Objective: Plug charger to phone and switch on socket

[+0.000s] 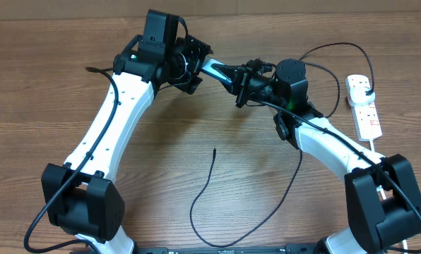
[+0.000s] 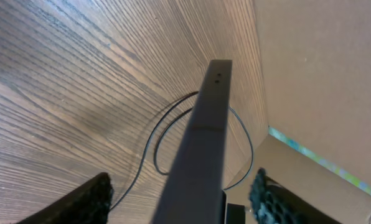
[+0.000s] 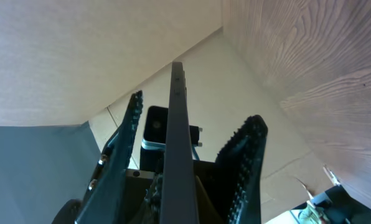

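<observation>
The phone (image 1: 212, 69) is held up on its edge at the back middle of the table, a cyan strip of its screen showing. My right gripper (image 1: 244, 83) is shut on its right end; in the right wrist view the phone (image 3: 176, 124) runs edge-on between the fingers (image 3: 128, 137). My left gripper (image 1: 193, 67) is open around the phone's left end, and its pads (image 2: 89, 202) stand apart from the dark slab (image 2: 201, 143). The charger (image 1: 205, 187) lies loose on the table with its tip (image 1: 215, 150) free. The socket (image 1: 364, 106) lies at the far right.
A cardboard wall (image 1: 281, 7) closes off the table's back edge just behind both grippers. The charger's cable loops across the front middle and under the right arm toward the socket. The socket's white cord (image 1: 377, 146) runs toward the front right.
</observation>
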Controlling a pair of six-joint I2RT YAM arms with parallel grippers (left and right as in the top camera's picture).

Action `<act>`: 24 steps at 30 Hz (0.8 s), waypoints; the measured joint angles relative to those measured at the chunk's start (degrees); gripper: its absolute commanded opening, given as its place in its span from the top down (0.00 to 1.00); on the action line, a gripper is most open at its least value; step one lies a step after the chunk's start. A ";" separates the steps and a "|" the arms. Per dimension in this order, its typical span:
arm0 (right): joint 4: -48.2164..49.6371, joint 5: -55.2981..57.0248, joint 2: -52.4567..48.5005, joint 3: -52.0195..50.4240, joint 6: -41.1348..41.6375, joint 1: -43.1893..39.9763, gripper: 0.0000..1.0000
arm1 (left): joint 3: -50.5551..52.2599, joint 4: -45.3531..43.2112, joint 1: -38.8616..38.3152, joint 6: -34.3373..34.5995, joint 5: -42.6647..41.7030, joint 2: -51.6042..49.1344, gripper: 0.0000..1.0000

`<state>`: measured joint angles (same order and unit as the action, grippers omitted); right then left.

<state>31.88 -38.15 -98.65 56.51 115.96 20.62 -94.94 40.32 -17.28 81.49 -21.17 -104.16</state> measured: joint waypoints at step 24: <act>2.86 -1.73 -0.55 -0.07 -0.02 -0.24 0.96 | -0.02 -0.68 0.00 0.50 0.17 0.00 0.68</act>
<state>34.74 -39.88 -99.20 56.45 115.94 20.38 -94.96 39.64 -17.28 82.00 -20.99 -104.16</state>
